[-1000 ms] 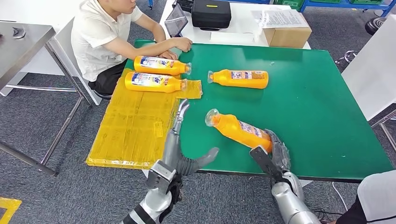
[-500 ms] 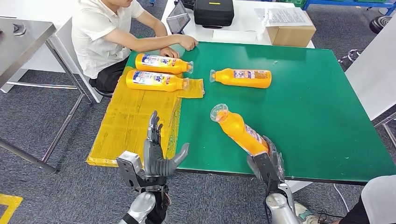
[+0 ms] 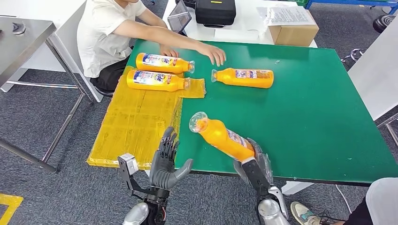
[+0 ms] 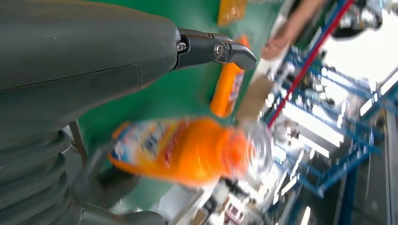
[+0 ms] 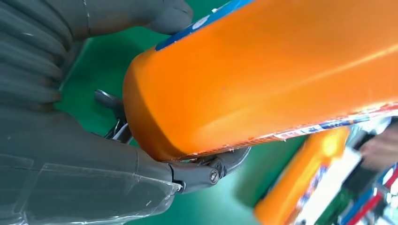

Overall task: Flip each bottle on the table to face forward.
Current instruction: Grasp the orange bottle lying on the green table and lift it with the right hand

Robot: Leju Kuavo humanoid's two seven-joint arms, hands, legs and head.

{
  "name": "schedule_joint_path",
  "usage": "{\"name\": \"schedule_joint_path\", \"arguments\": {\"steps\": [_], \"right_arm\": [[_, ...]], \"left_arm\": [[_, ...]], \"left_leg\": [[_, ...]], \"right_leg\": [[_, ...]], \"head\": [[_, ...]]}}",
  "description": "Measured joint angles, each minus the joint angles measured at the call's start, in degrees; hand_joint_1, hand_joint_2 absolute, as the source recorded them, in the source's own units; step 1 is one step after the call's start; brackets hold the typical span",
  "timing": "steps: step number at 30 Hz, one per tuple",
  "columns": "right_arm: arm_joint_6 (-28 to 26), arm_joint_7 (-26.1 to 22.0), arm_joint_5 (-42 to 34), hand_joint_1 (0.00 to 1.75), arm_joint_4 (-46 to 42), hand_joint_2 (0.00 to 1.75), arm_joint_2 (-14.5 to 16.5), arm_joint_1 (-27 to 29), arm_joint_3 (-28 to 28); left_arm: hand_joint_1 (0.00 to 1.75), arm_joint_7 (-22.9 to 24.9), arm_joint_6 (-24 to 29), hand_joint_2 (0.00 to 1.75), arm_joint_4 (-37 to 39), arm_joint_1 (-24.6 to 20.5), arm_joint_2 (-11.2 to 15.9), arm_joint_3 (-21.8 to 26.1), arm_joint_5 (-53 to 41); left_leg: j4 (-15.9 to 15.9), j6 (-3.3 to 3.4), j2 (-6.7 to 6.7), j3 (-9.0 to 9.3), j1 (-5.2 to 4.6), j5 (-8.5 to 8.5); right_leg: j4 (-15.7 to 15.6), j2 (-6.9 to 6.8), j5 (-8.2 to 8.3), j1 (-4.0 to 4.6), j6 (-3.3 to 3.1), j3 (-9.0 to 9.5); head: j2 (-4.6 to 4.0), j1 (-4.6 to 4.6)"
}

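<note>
My right hand (image 3: 254,165) grips the base of an orange bottle (image 3: 222,137) at the front edge of the green table (image 3: 309,108), cap end raised and pointing far left; the same bottle (image 5: 263,70) looms large in the right wrist view. My left hand (image 3: 165,161) stands open, fingers up, just off the table's front left, holding nothing; the held bottle (image 4: 187,150) is blurred beyond it in the left wrist view. A third bottle (image 3: 244,78) lies alone at mid-table. Two more bottles (image 3: 162,63) (image 3: 155,80) lie side by side on the yellow mat (image 3: 136,122).
A seated person reaches a hand (image 3: 213,54) over the table toward the lone bottle. A black case (image 3: 215,11) and cardboard box (image 3: 291,28) sit on the white table behind. A metal table (image 3: 21,42) stands at left.
My right hand has lifted the bottle and swung its cap end leftward. The left hand has moved lower. The person's arm now stretches toward the mid-table bottle.
</note>
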Motion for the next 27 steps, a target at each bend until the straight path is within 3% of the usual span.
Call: {"name": "schedule_joint_path", "arguments": {"steps": [10,24,27], "right_arm": [[-0.8,0.6,4.8,1.72,1.2,1.75,2.4,-1.5,12.5],[-3.9,1.9,5.4,1.73,2.2,1.75,2.9,-3.1,20.0],[-4.5,2.7,5.0,1.71,2.1,1.75,2.9,-3.4,21.4]], "left_arm": [[0.0,2.0,0.5,1.75,-0.2,-1.0,0.3,-1.7,0.6],[0.0,1.5,6.9,1.75,0.8,-3.9,-0.1,-3.2,-1.9],[1.31,1.1,8.7,1.75,1.9,-4.9,-0.3,-3.4,-2.1]], "left_leg": [[0.0,-0.02,0.01,-0.03,0.05,0.01],[0.0,-0.02,-0.03,-0.08,0.02,0.01],[0.0,-0.02,-0.03,-0.09,0.03,0.01]], "right_leg": [[0.0,0.0,-0.01,0.03,-0.01,-0.09],[0.0,-0.02,0.0,0.02,-0.01,-0.13],[0.0,-0.02,0.0,0.02,-0.01,-0.14]], "head": [[0.0,-0.01],[0.0,0.01],[0.0,0.01]]}}
